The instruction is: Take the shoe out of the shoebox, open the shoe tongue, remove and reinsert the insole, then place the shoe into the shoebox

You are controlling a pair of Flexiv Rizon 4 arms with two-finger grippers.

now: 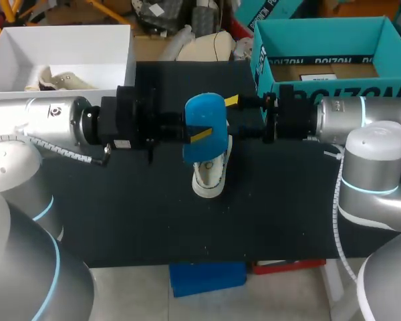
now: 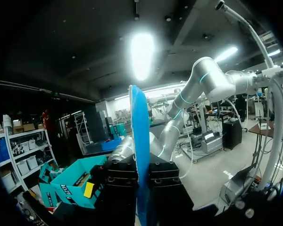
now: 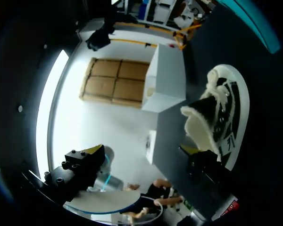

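Observation:
A blue insole [image 1: 206, 124] hangs above the table's middle with my left gripper [image 1: 199, 132] shut on it. In the left wrist view the insole [image 2: 140, 132] stands edge-on between the black fingers of the left gripper [image 2: 141, 172]. Under it a white shoe [image 1: 210, 175] lies on the black table. My right gripper [image 1: 235, 115] is open just right of the insole, holding nothing. In the right wrist view the shoe [image 3: 222, 117] lies ahead of the spread right gripper [image 3: 140, 151], and the insole's pale underside [image 3: 108, 202] shows beside one finger.
A teal shoebox [image 1: 327, 37] stands open at the back right, close behind my right wrist. A white box [image 1: 67, 37] with another pale shoe [image 1: 60, 80] in it stands at the back left. The black table [image 1: 134, 214] stretches in front of the shoe.

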